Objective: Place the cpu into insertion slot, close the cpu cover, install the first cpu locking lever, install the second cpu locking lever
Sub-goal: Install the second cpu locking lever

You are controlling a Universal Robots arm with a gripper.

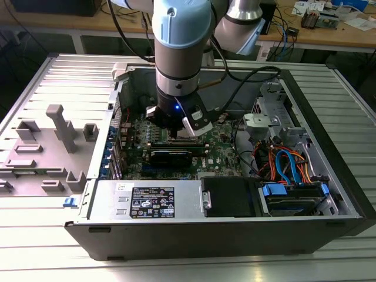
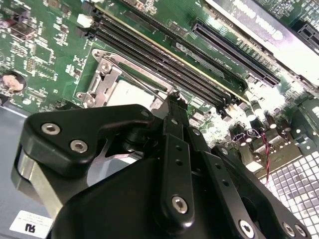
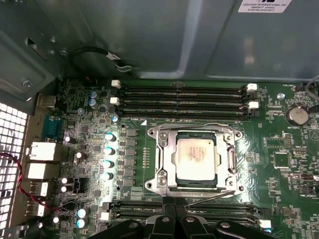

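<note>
The cpu (image 3: 198, 155) lies flat in the insertion slot (image 3: 155, 185), its silver-grey top showing through the window of the cpu cover (image 3: 164, 149), which is folded down over it. One wire locking lever (image 3: 199, 124) runs along the far side of the socket. The other lever (image 3: 212, 196) slants upward off the near side, one end at my fingertips. My gripper (image 3: 175, 210) hangs just over that near edge with its black fingers drawn together. In the second wrist view the gripper (image 2: 174, 99) sits beside the cpu (image 2: 130, 92). In the exterior view the gripper (image 1: 176, 134) reaches down into the open case.
Black memory slots (image 3: 182, 99) run along the socket's far side and more (image 3: 139, 209) lie under my fingers. A black expansion card (image 1: 170, 155), power supply (image 1: 150, 202) and orange and blue cables (image 1: 288, 164) crowd the case. A grey fixture (image 1: 47, 153) stands at the exterior view's left.
</note>
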